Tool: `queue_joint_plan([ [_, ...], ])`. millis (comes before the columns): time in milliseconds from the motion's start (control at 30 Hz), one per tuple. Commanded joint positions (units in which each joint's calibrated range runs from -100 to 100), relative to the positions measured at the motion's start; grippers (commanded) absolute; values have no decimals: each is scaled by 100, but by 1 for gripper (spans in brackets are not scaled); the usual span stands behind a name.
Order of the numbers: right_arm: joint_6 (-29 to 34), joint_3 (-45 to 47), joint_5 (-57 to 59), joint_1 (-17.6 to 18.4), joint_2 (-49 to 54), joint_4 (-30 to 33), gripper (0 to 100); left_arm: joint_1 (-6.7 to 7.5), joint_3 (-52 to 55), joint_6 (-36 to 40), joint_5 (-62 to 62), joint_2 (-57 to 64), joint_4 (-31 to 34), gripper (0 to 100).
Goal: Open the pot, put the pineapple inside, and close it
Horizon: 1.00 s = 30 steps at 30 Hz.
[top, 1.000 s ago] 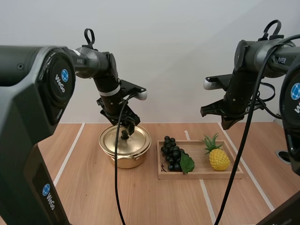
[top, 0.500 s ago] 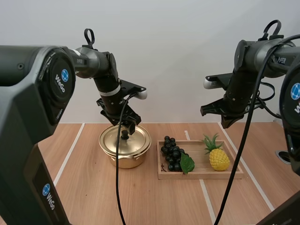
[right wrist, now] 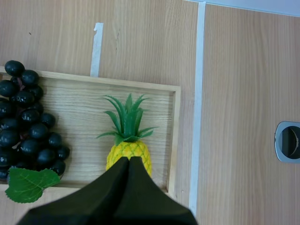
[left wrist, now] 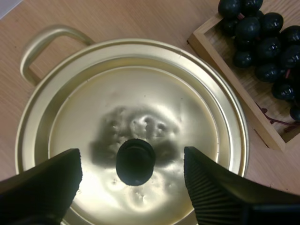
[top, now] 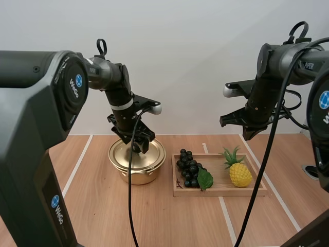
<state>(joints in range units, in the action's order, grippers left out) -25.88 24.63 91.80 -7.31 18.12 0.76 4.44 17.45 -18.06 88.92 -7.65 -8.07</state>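
Fingers point(left wrist: 208, 187) of the left gripper point(left wrist: 131, 154) stand open astride the lid knob point(left wrist: 136, 164) — opening step, next likely pinch and lift — while the shut right gripper point(right wrist: 125, 164) hovers over the pineapple point(right wrist: 131, 149) in the tray point(right wrist: 173, 136).

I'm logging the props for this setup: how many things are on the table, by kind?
Fruit: 2 (pineapple, bunch of grapes)
Pot: 1 (gold pot, its lid on)
Tray: 1 (wooden tray, holding both fruits)
Total: 4
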Motion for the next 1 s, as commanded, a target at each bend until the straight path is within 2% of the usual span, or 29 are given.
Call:
queue_joint_plan([
  [0, -65, 12, -64, -18, 24, -13, 0, 31, 12, 41, -25, -66, -108, 100],
  [433, -93, 12, -116, -18, 24, -36, 0, 31, 12, 41, -188, -211, -108, 100],
  [467, -93, 12, -116, -18, 24, -36, 0, 31, 12, 41, -188, -211, -108, 97],
  [533, -93, 12, -116, -18, 24, -36, 0, 31, 12, 41, -169, -211, -108, 78],
  [733, -93, 12, -116, -18, 24, -122, 0, 31, 12, 41, -169, -211, -117, 3],
  [767, -93, 12, -116, -18, 24, -122, 0, 31, 12, 41, -186, -211, -117, 0],
  [967, -93, 12, -116, -18, 24, -122, 0, 31, 12, 41, -199, -170, -175, 0],
])
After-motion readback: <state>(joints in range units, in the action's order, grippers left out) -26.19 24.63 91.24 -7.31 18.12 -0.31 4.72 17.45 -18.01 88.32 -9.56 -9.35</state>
